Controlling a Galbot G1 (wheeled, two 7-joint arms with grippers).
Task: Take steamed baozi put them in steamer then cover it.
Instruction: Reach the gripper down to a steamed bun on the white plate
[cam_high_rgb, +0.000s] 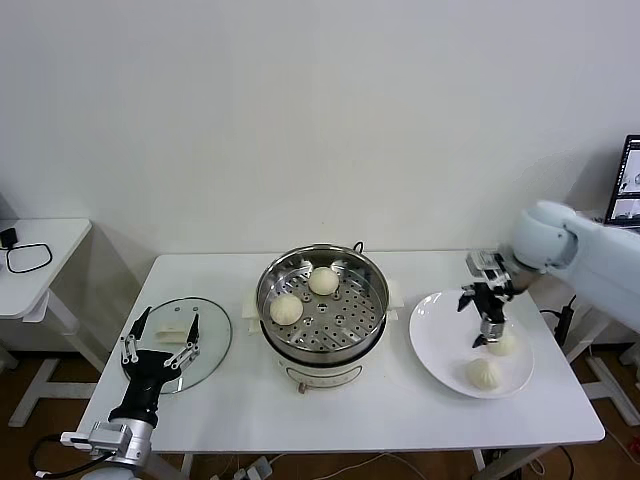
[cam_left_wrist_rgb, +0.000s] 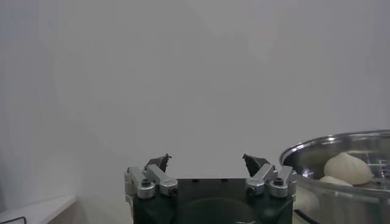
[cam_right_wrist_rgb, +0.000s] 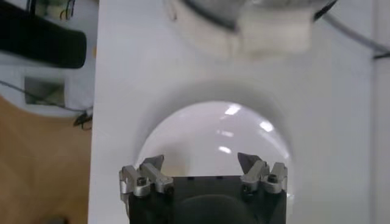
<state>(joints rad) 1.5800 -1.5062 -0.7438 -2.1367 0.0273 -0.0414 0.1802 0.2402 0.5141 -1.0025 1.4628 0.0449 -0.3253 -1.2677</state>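
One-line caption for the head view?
Right gripper open above plate with two baozi; two in steamer.

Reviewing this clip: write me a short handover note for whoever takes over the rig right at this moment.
Right claw: open, empty, above the white plate, next to the far baozi.
Left claw: open, empty, parked over the glass lid lying left of the steamer.
Done: two baozi in the steamer tray, one at the back and one front-left.
Left: move the far baozi and the near one from the plate into the steamer, then put the lid on.
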